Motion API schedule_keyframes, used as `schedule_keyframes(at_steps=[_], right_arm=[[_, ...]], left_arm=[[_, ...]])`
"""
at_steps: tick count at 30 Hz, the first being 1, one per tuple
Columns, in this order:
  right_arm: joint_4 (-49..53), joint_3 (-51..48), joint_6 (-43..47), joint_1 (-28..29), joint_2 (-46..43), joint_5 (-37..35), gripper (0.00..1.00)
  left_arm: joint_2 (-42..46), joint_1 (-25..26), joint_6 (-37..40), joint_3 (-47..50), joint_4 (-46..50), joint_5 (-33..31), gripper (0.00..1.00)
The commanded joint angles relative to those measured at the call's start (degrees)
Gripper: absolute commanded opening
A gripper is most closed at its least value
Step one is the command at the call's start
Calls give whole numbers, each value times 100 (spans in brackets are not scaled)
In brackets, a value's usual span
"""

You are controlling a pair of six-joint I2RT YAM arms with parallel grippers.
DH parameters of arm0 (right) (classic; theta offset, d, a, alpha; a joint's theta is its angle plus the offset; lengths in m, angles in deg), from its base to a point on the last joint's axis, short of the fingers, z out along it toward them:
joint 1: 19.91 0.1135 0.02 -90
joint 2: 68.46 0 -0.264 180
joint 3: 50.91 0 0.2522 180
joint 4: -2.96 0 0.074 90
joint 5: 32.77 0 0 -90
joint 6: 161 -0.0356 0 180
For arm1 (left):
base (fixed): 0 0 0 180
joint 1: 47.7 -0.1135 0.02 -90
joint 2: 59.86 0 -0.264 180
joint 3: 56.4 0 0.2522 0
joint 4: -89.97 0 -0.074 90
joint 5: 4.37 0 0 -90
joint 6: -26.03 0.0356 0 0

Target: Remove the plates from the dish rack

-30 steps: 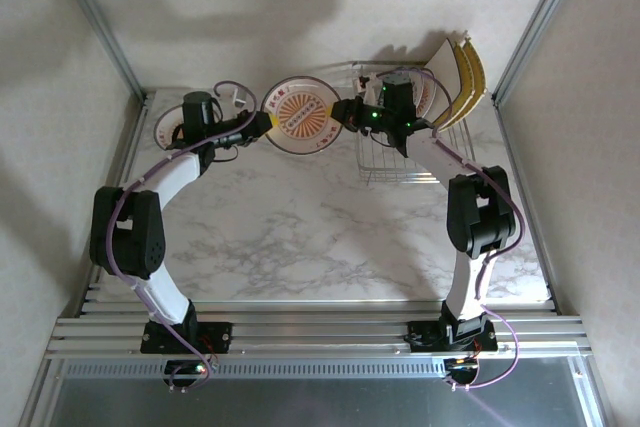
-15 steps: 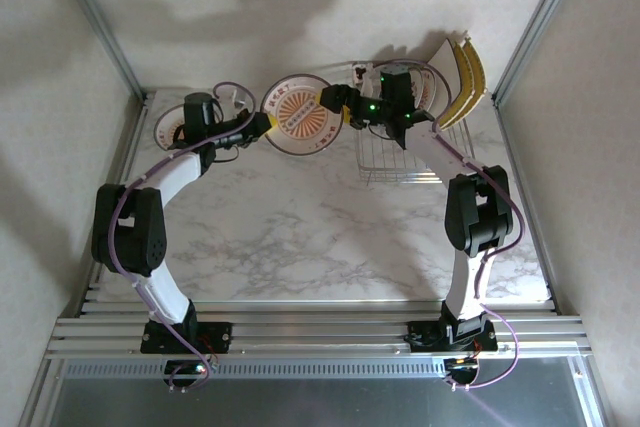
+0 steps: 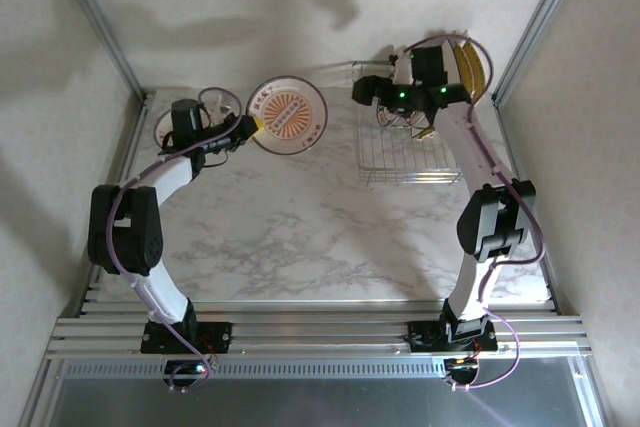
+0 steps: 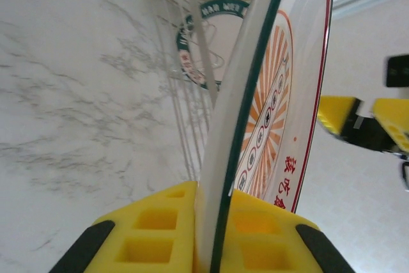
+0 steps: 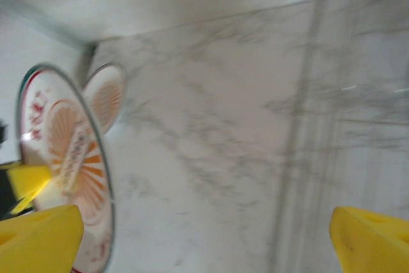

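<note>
Hand-over finished: the left arm alone now carries the round plate.

The left gripper [image 4: 214, 222] is clamped on the rim of the round plate [image 4: 281, 94], held roughly flat above the marble table [image 3: 300, 227]. The right gripper [image 3: 362, 89], pinching the same plate a second ago, has let go, spread wide and pulled back over the dish rack [image 3: 405, 162]. That likely frees it for another plate. A second round plate [image 5: 105, 97] lies flat at far left, half hidden by the left arm. The right arm partly covers the rack's contents apart from the striped yellow plates [image 3: 474, 72], and the right wrist view is blurred.
</note>
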Motion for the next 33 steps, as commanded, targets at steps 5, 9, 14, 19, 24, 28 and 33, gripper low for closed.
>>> schedule_keyframes(at_steps=[5,9,14,19,24,28,33], right_arm=[[2622,747,1375,-138,-366,-2536,99],[2949,663,1660,-247,-429,-3057,99],[3104,532,1756,-360,-368,-3125,99],[2951,309,1721,-420,-377,-2998,99],[2767,86,1695,-459,-373,-2841,99],[2814,104,1712,-470,-246,-2958,99],[2858,131,1721,-512,-127,-3056,99]], left_arm=[[666,-593,-567,508,-979,-691,0],[850,-847,-860,780,-1296,-1216,0],[999,-1119,-1277,1192,-1640,-2033,0],[961,-1365,-1805,1637,-2007,-2868,0],[782,-1446,-2062,1809,-2198,-3500,0],[561,-1467,-2167,1822,-2473,-3852,0],[53,-1543,-2295,1626,-2549,-3980,0]])
